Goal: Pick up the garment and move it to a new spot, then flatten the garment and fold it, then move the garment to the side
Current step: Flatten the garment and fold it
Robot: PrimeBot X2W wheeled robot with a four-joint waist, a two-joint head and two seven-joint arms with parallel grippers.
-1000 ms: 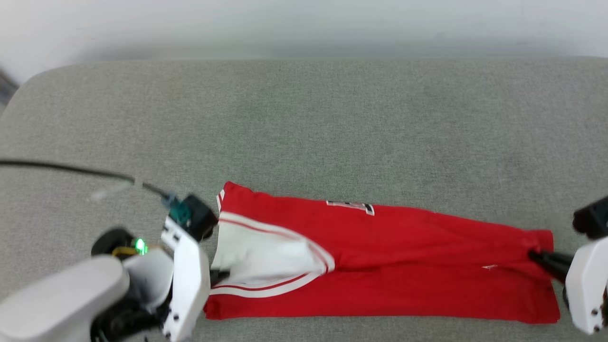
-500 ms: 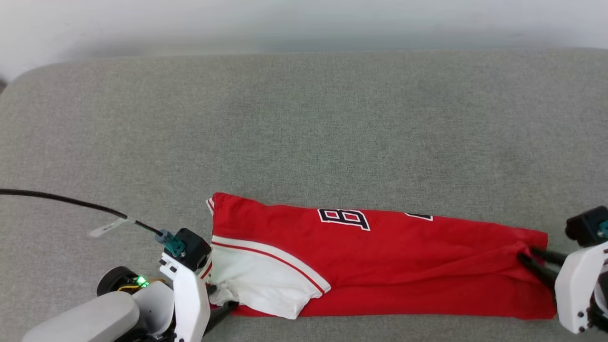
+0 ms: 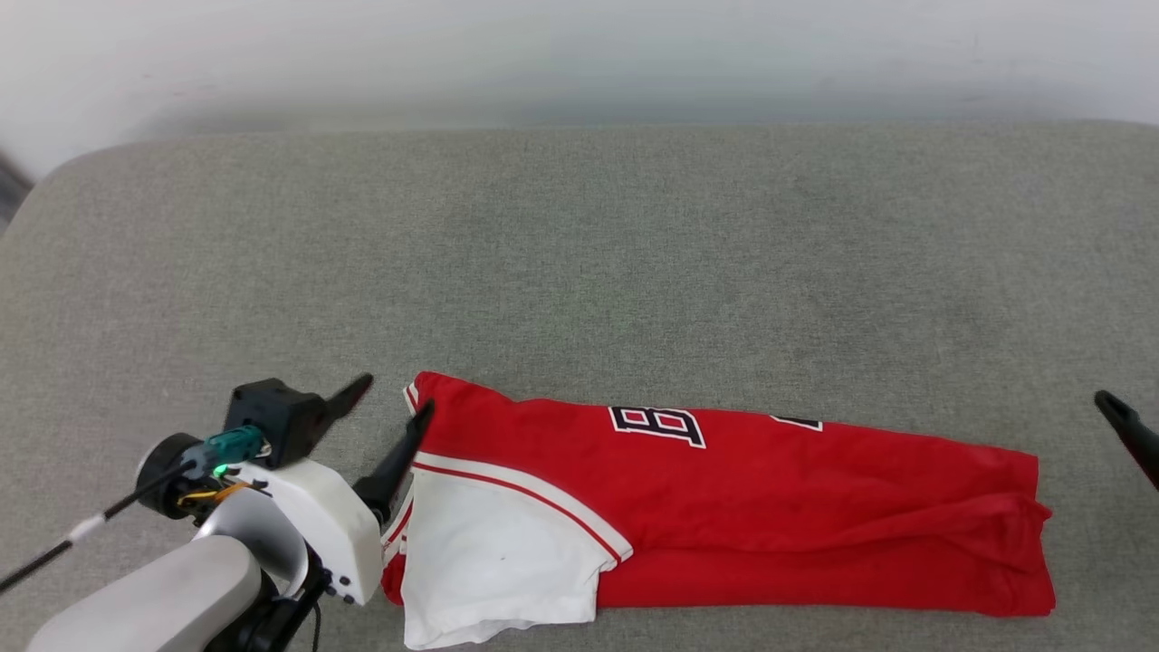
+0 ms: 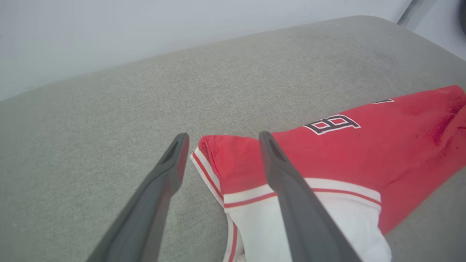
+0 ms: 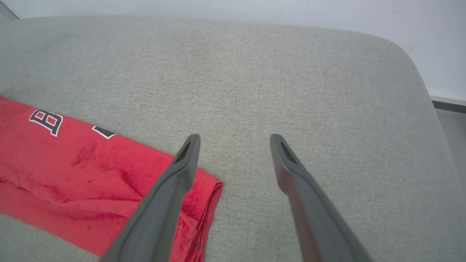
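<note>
The garment (image 3: 770, 489) lies on the grey cushion (image 3: 579, 254) as a long folded red band, running left to right near the front edge. Its white sleeve (image 3: 498, 561) lies on top at the left end, and part of the black print (image 3: 656, 426) shows along the far edge. My left gripper (image 3: 394, 396) stands open at the left end. In the left wrist view the garment (image 4: 364, 153) has its collar corner between the spread fingers of the left gripper (image 4: 222, 136), ungripped. My right gripper (image 5: 235, 138) is open just past the right end of the garment (image 5: 72, 171). One right finger (image 3: 1127, 430) shows in the head view.
A pale wall (image 3: 579, 54) runs behind the cushion. A black cable (image 3: 54, 548) trails off my left wrist toward the lower left. The cushion's rounded right end (image 5: 418, 72) drops off to the floor (image 5: 451, 120).
Both grippers have opened and let go of the garment's two ends. The garment now lies slack on the cushion. The right gripper has drawn back to the right; the left has lifted off the sleeve.
</note>
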